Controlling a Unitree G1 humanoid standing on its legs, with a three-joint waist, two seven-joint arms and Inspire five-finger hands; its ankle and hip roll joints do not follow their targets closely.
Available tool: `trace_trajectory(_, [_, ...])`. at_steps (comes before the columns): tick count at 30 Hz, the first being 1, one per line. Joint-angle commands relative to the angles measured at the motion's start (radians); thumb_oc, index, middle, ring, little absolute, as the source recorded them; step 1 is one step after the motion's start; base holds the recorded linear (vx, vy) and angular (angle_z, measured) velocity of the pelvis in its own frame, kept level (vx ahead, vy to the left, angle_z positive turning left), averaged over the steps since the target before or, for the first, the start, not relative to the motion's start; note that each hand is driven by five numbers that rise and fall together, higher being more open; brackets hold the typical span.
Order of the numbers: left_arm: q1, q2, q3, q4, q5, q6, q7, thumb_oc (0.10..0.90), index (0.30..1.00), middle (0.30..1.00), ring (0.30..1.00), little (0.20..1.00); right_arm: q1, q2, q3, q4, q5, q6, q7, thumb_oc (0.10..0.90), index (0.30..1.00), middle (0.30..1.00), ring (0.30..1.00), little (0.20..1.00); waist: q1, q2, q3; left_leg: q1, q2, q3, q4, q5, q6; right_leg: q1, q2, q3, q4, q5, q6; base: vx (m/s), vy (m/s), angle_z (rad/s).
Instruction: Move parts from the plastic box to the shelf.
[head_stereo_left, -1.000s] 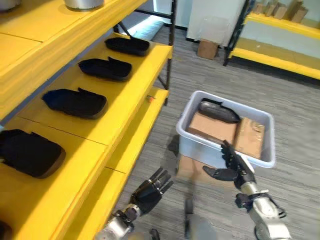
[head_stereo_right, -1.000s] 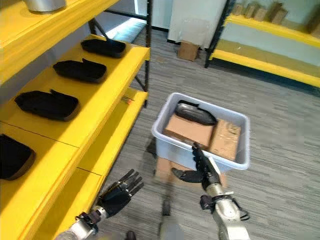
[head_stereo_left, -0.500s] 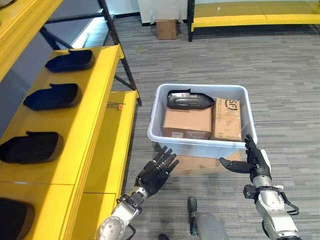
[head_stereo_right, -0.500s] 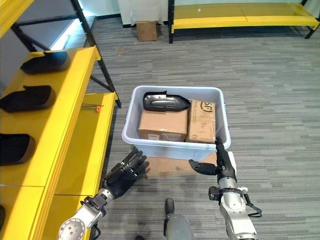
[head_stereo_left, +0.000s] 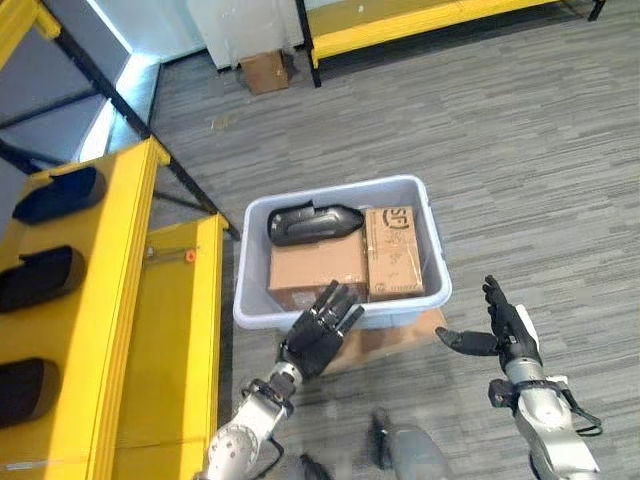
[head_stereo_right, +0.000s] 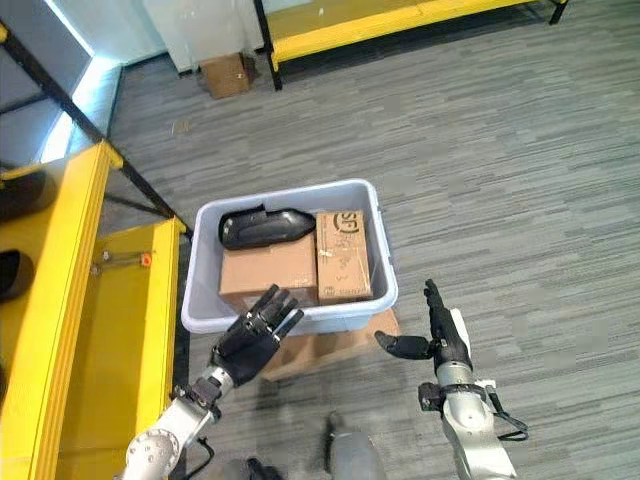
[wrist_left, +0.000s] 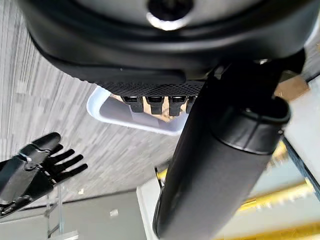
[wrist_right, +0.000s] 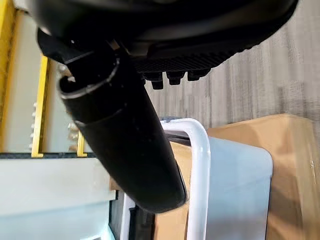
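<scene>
A pale grey plastic box (head_stereo_left: 250, 305) stands on a flat cardboard sheet on the floor. Inside it a black moulded part (head_stereo_left: 312, 221) lies along the far side, above two brown cartons (head_stereo_left: 318, 270). My left hand (head_stereo_left: 318, 333) hovers open, fingers spread, in front of the box's near wall. My right hand (head_stereo_left: 505, 330) is open to the right of the box, thumb pointing toward it, and holds nothing. The yellow shelf (head_stereo_left: 100, 330) at the left carries several black parts (head_stereo_left: 40, 277) in a row.
A lower yellow shelf board (head_stereo_left: 180, 340) juts out beside the box, with a black frame post (head_stereo_left: 150, 135) behind it. A small cardboard box (head_stereo_left: 264, 71) and another yellow rack (head_stereo_left: 400, 25) stand at the far wall. Grey carpet spreads to the right.
The camera has swung right, so the shelf slid toward the left edge. My left hand has risen closer to the box's near wall. My right hand stays open beside the box.
</scene>
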Motion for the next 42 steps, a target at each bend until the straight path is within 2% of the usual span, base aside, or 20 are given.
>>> trace_trajectory(1, [0.016,0.018,0.05,-0.111,-0.07,-0.051,-0.073,0.9,1.0,1.0,1.0,1.0,-0.07,-0.048,0.017,-0.101,-0.019,-0.088,-0.021,0.9,1.0,1.0,1.0,1.0,0.056,-0.02,-0.035,0.075,-0.013,-0.025,-0.029,0.223,0.007,0.102,-0.057,0.043,-0.219,0.135,0.11,0.12,0.073,-0.19])
trace_trajectory(2, [0.025,0.017,0.054,-0.108,-0.063,-0.044,-0.08,0.9,1.0,1.0,1.0,1.0,-0.073,-0.053,0.022,-0.099,-0.013,-0.085,-0.022,0.9,1.0,1.0,1.0,1.0,0.068,-0.024,-0.035,0.063,-0.005,-0.051,-0.047,0.235,0.004,0.109,-0.061,0.049,-0.224,0.137,0.114,0.11,0.08,-0.27])
trace_trajectory(3, [0.036,0.02,0.061,-0.109,-0.064,-0.038,-0.085,0.9,1.0,1.0,1.0,1.0,-0.076,-0.055,0.02,-0.096,-0.007,-0.083,-0.009,0.9,1.0,1.0,1.0,1.0,0.077,-0.027,-0.032,0.086,-0.009,-0.064,-0.083,0.197,0.01,0.115,-0.074,0.041,-0.219,0.132,0.126,0.1,0.077,-0.26])
trace_trajectory(6, [0.042,0.016,0.07,-0.11,-0.054,-0.023,-0.087,0.9,1.0,1.0,1.0,1.0,-0.068,-0.052,0.019,-0.095,0.003,-0.08,-0.004,0.9,1.0,1.0,1.0,1.0,0.081,-0.025,-0.036,0.111,-0.01,-0.055,-0.102,0.18,0.005,0.117,-0.078,0.032,-0.22,0.134,0.132,0.1,0.083,-0.35])
trace_trajectory(8, [0.037,0.008,0.069,-0.087,-0.036,-0.013,-0.089,0.9,1.0,1.0,1.0,1.0,-0.05,-0.046,0.014,-0.103,-0.003,-0.079,-0.001,0.9,1.0,1.0,1.0,1.0,0.075,-0.023,-0.045,0.144,-0.028,-0.057,-0.12,0.167,0.008,0.122,-0.073,0.04,-0.22,0.138,0.136,0.15,0.111,-0.33])
trace_trajectory(12, [0.038,0.019,0.067,-0.069,-0.038,-0.019,-0.093,0.9,1.0,1.0,1.0,1.0,-0.039,-0.037,0.014,-0.102,-0.005,-0.067,-0.004,0.9,1.0,1.0,1.0,1.0,0.075,-0.035,-0.061,0.184,-0.071,-0.065,-0.147,0.103,0.029,0.131,-0.077,0.056,-0.234,0.154,0.15,0.12,0.085,0.3])
trace_trajectory(17, [0.063,0.035,0.071,-0.083,-0.042,-0.015,-0.087,0.9,1.0,1.0,1.0,1.0,-0.032,-0.025,0.017,-0.109,-0.026,-0.07,-0.022,0.9,1.0,1.0,1.0,1.0,0.09,-0.052,-0.084,0.221,-0.105,-0.084,-0.159,0.05,0.051,0.15,-0.083,0.068,-0.261,0.171,0.168,0.12,0.075,0.23])
trace_trajectory(26, [0.079,0.044,0.085,-0.093,-0.05,0.003,-0.074,0.9,1.0,1.0,1.0,1.0,-0.074,-0.041,0.001,-0.128,-0.101,-0.09,-0.059,0.9,1.0,1.0,1.0,1.0,0.12,-0.072,-0.106,0.243,-0.117,-0.093,-0.162,0.023,0.064,0.158,-0.088,0.056,-0.274,0.179,0.183,0.09,0.026,0.06])
trace_trajectory(28, [0.08,0.055,0.078,-0.088,-0.055,0.012,-0.062,0.9,1.0,1.0,1.0,1.0,-0.16,-0.115,-0.034,-0.167,-0.21,-0.101,-0.084,0.9,1.0,1.0,1.0,1.0,0.148,-0.083,-0.111,0.249,-0.119,-0.098,-0.162,0.013,0.067,0.17,-0.094,0.033,-0.274,0.175,0.191,0.15,0.028,0.06])
trace_trajectory(30, [0.08,0.059,0.078,-0.081,-0.055,0.017,-0.066,0.9,1.0,1.0,1.0,1.0,-0.193,-0.146,-0.047,-0.179,-0.241,-0.097,-0.092,0.9,1.0,1.0,1.0,1.0,0.158,-0.085,-0.113,0.25,-0.12,-0.102,-0.162,0.011,0.067,0.173,-0.095,0.027,-0.274,0.173,0.192,0.07,0.006,0.1])
trace_trajectory(34, [0.082,0.086,0.071,-0.054,-0.06,0.036,-0.082,0.9,1.0,1.0,1.0,1.0,-0.344,-0.269,-0.075,-0.182,-0.297,-0.071,-0.144,0.9,1.0,1.0,1.0,1.0,0.193,-0.092,-0.121,0.254,-0.124,-0.113,-0.162,0.006,0.069,0.189,-0.098,0.003,-0.274,0.165,0.194,0.09,0.0,0.07])
trace_trajectory(37, [0.086,0.122,0.069,-0.021,-0.073,0.06,-0.113,0.9,1.0,1.0,1.0,1.0,-0.536,-0.39,-0.071,-0.145,-0.304,-0.041,-0.142,0.9,1.0,1.0,1.0,1.0,0.224,-0.096,-0.128,0.253,-0.131,-0.13,-0.162,0.002,0.067,0.203,-0.099,-0.019,-0.274,0.155,0.193,0.12,0.005,0.18])
trace_trajectory(39, [0.097,0.142,0.068,0.006,-0.071,0.081,-0.147,0.9,1.0,1.0,1.0,1.0,-0.667,-0.471,-0.022,-0.107,-0.283,-0.032,-0.095,0.9,1.0,1.0,1.0,1.0,0.246,-0.097,-0.133,0.252,-0.136,-0.142,-0.162,0.003,0.063,0.21,-0.103,-0.034,-0.273,0.15,0.196,0.13,0.004,0.11])
trace_trajectory(42, [0.108,0.15,0.073,0.008,-0.059,0.093,-0.159,0.9,1.0,1.0,1.0,1.0,-0.734,-0.495,0.016,-0.095,-0.23,-0.004,-0.033,0.9,1.0,1.0,1.0,1.0,0.264,-0.096,-0.131,0.249,-0.14,-0.155,-0.162,0.003,0.063,0.214,-0.106,-0.045,-0.267,0.143,0.194,0.11,-0.017,0.18])
